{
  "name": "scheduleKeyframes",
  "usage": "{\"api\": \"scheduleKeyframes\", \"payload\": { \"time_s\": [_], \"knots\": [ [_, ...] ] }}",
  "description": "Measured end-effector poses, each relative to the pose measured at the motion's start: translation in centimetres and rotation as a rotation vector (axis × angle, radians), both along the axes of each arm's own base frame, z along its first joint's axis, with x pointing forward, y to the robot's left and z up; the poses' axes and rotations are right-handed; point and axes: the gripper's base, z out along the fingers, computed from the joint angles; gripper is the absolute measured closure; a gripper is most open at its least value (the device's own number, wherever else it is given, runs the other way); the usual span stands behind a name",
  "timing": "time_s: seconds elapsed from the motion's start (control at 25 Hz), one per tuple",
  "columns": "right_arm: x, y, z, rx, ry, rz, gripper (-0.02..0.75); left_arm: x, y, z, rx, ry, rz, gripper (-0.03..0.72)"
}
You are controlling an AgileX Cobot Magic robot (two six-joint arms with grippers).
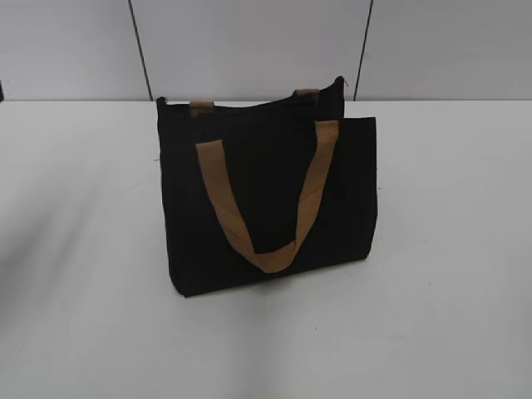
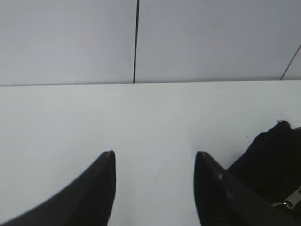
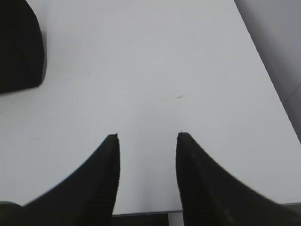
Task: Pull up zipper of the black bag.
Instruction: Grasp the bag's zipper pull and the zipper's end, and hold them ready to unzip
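Black fabric fills the middle of the exterior view: the black bag [image 1: 266, 199] stands upright on a white table [image 1: 449, 316], a little left of centre, with a grey panelled wall [image 1: 249, 41] behind it. One tan strap handle [image 1: 266, 195] hangs down its front in a wide U; the ends of a second strap [image 1: 201, 109] peek above the top edge at the back.

No arm appears in the exterior view. In the left wrist view, the left gripper [image 2: 154, 162] sits at the bottom of the frame with its two dark fingers spread apart and nothing between them, only bare table. A corner of the bag shows at the lower right of that frame, just beside the right-hand finger, and a small silver metal piece [image 2: 292, 197] glints at the edge there; it may be the pull of the zipper [image 1: 249, 105], but it is too cropped to say. In the right wrist view, the right gripper [image 3: 148, 141] is likewise spread and empty over bare table, with a dark rounded edge of the bag at the upper left, well apart from the fingers.

As I judge it, nothing of the task is done yet: neither gripper touches the bag, and reaching, steadying and pulling the zipper all remain.
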Motion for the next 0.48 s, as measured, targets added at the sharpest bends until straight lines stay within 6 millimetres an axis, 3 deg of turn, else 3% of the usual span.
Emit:
{"api": "scheduleKeyframes", "payload": {
  "time_s": [0.16,0.48],
  "knots": [
    [0.0,0.0,0.0,0.0,0.0,0.0,0.42,0.8,-1.3,-2.0,-0.004,-0.011,-0.055,0.321],
    [0.0,0.0,0.0,0.0,0.0,0.0,0.42,-0.6,-3.6,-7.9,-0.007,-0.016,-0.186,0.333]
  ]
}}
